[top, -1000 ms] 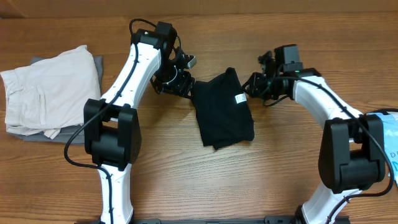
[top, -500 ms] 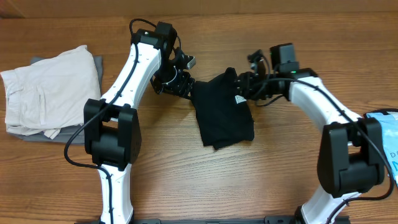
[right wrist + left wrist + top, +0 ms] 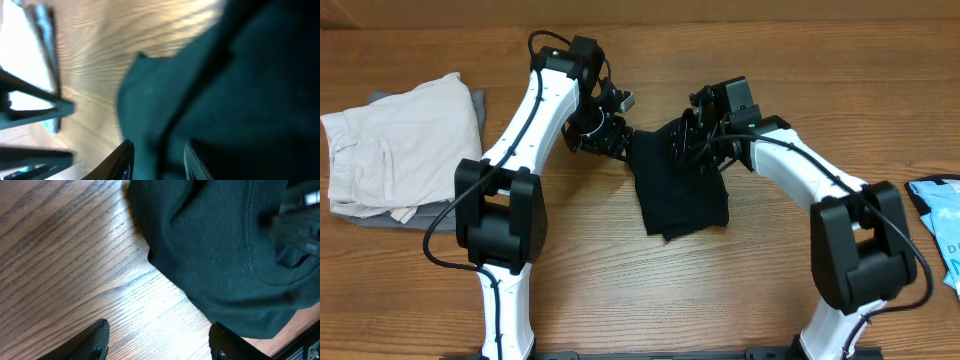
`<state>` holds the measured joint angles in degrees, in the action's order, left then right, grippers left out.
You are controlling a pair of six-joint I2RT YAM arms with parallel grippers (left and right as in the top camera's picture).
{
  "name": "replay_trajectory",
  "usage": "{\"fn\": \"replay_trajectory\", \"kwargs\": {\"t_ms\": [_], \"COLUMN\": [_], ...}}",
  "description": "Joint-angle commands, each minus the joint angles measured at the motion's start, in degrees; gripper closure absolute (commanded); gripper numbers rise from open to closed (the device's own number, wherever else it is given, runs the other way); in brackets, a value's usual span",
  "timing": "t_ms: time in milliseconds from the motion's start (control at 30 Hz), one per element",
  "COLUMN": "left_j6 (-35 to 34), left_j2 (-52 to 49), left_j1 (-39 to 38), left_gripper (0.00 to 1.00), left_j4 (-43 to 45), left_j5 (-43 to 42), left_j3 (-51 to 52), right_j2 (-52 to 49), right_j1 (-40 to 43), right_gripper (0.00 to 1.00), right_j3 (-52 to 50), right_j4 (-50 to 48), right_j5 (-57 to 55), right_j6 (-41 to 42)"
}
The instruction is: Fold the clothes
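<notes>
2 arms bend inward: left pincer (image 3: 159, 331) released beside T-shirt (image 3: 685, 195), right pincer (image 3: 157, 150) closing on its fabric.

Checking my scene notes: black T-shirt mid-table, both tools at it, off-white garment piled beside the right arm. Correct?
Not quite. The off-white garment lies beside the left arm, not the right; the overhead view shows it. The black T-shirt is mid-table, as said.

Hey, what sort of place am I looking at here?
Probably a robotics lab bench set up for practising laundry folding: two robot arms work at a wooden table, a black T-shirt lies between them, and a folded off-white garment sits off to one side.
</notes>
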<state>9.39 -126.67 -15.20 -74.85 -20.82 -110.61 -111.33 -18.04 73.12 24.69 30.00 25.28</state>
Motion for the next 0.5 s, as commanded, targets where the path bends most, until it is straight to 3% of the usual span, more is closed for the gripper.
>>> {"fn": "replay_trajectory", "kwargs": {"t_ms": [0,67,167,300,467], "left_j6": [-0.3,-0.4,-0.4,-0.4,-0.4], "left_j2": [1.6,1.6,1.6,1.6,1.6], "left_j1": [0.6,0.6,0.6,0.6,0.6], "left_gripper": [0.33,0.33,0.33,0.32,0.32], "left_j4": [-0.1,0.0,-0.1,-0.3,-0.3], "left_j5": [-0.3,-0.2,-0.2,-0.2,-0.2], "left_j3": [0.2,0.2,0.2,0.2,0.2], "right_j2": [-1.3,-1.3,-1.3,-0.3,3.4], "right_j1": [-0.2,-0.7,-1.0,0.3,4.1], "right_gripper": [0.67,0.72,0.93,0.96,0.96], "right_j3": [1.1,1.1,1.1,1.3,1.3], "right_j4": [-0.4,-0.9,-2.7,-3.0,-0.3], "right_j5": [-1.3,-0.7,4.6,10.0,6.3], "right_j6": [1.4,1.3,-2.3,-2.8,-3.2]}}
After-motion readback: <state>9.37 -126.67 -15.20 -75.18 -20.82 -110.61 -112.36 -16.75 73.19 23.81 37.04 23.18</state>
